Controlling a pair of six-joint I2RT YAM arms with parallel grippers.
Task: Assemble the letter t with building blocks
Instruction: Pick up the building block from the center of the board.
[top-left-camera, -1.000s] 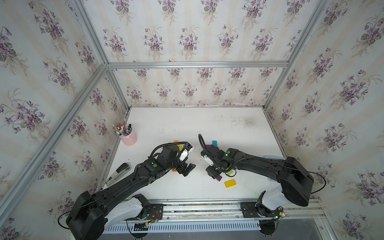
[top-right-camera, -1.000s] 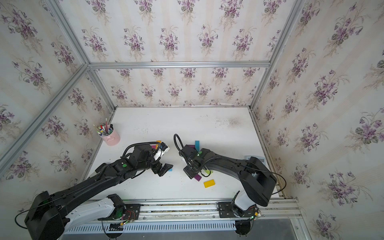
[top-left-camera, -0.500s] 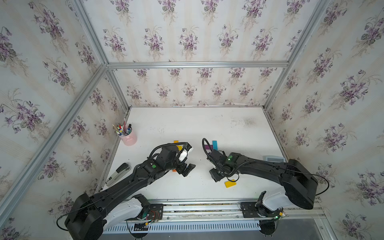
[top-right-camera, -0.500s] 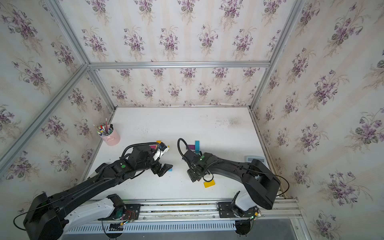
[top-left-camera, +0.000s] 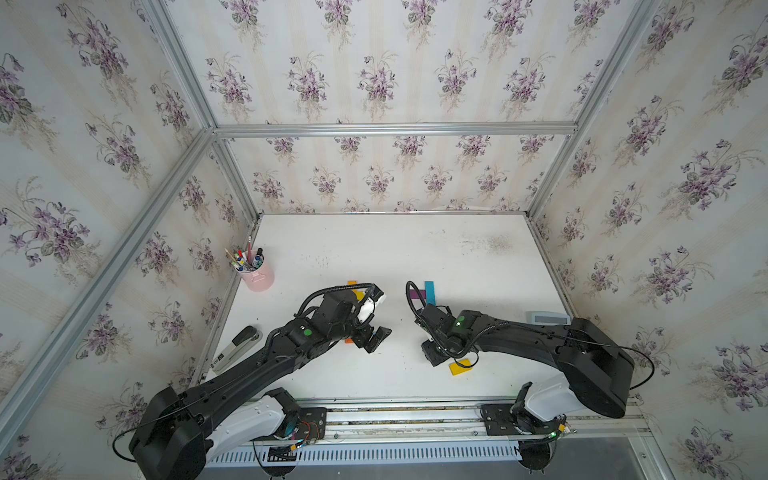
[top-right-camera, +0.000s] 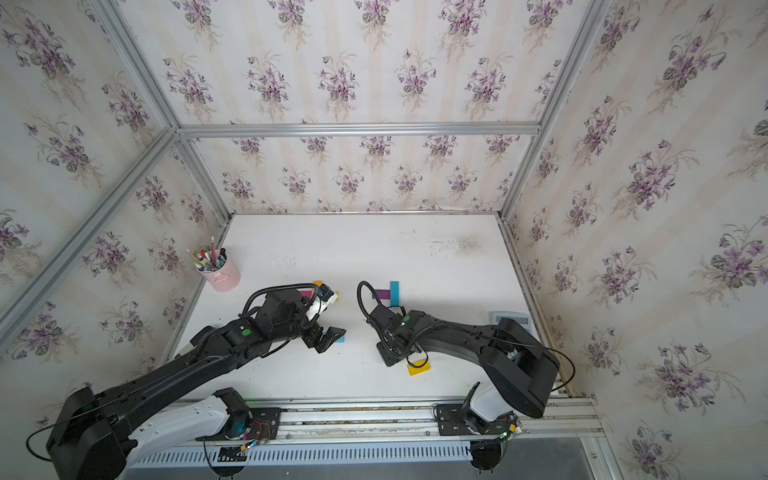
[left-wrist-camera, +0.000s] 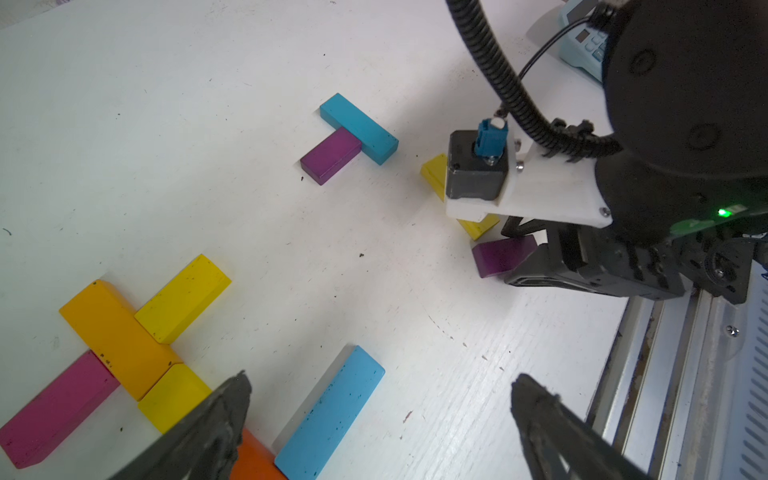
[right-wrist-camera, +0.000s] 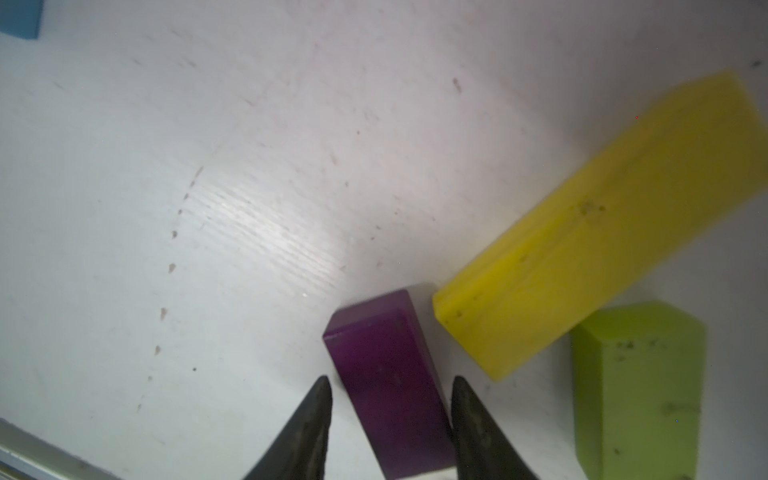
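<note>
Grasp step: purple block (right-wrist-camera: 386, 374) between half-open right jaws, hold impossible to tell; left jaws wide open, empty. Next: squeeze, lift straight.

The tabletop (top-left-camera: 415, 257) is scuffed white, the walls (top-left-camera: 374, 62) cream-striped with purple flower sprigs, the cup (top-left-camera: 261, 277) pink, and there are a purple block (right-wrist-camera: 386, 382), yellow block (right-wrist-camera: 602, 216), lime block (right-wrist-camera: 636, 382), teal block (left-wrist-camera: 359, 126), light blue block (left-wrist-camera: 332, 411), amber block (left-wrist-camera: 112, 332) and magenta block (left-wrist-camera: 54, 415).
</note>
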